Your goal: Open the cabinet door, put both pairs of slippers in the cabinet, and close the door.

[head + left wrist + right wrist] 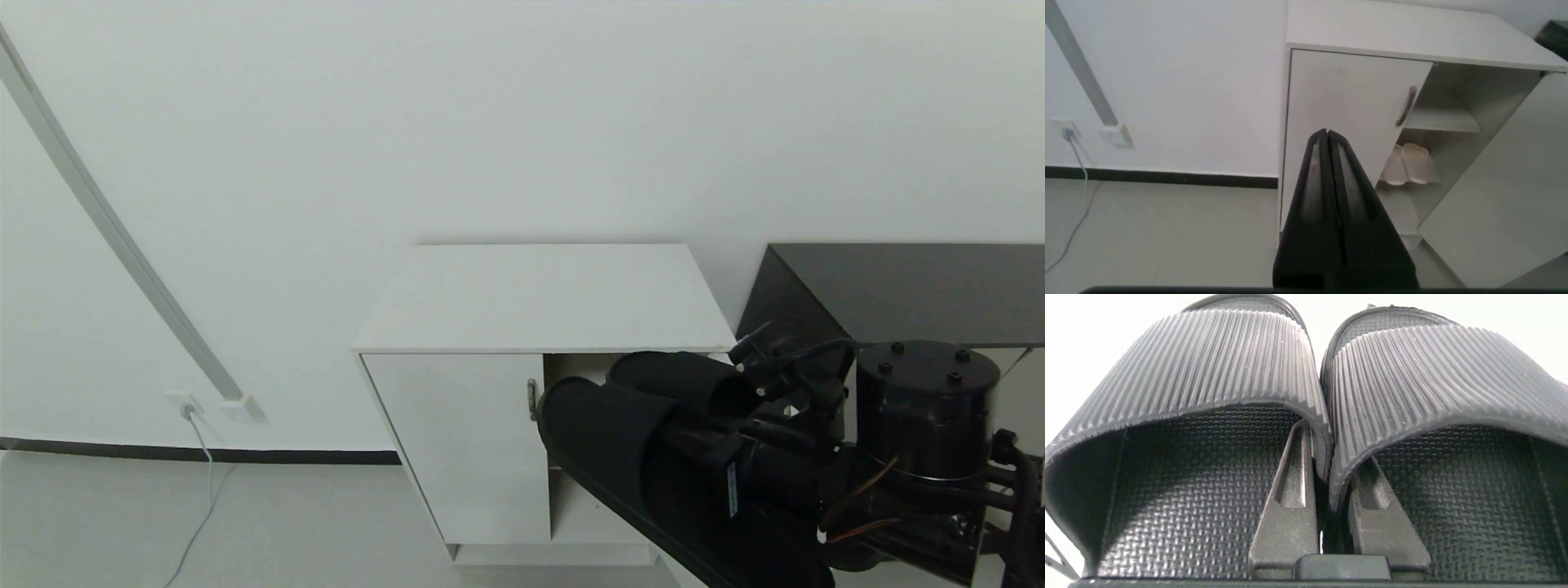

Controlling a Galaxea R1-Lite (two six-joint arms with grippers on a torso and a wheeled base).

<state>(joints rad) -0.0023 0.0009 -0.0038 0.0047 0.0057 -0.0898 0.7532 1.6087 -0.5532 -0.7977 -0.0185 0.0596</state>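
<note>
Right wrist view: right hand (1331,449) pinches 2 ribbed black slippers (1208,384).

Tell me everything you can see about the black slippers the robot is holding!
The black slippers are a pair, side by side. They look like rubber or foam. Each has a wide ribbed strap and a bumpy, diamond-patterned footbed. The right gripper has one finger inside each slipper and pinches their inner sides together. They are held up in the air, touching nothing else, in front of the open side of the cabinet.
</note>
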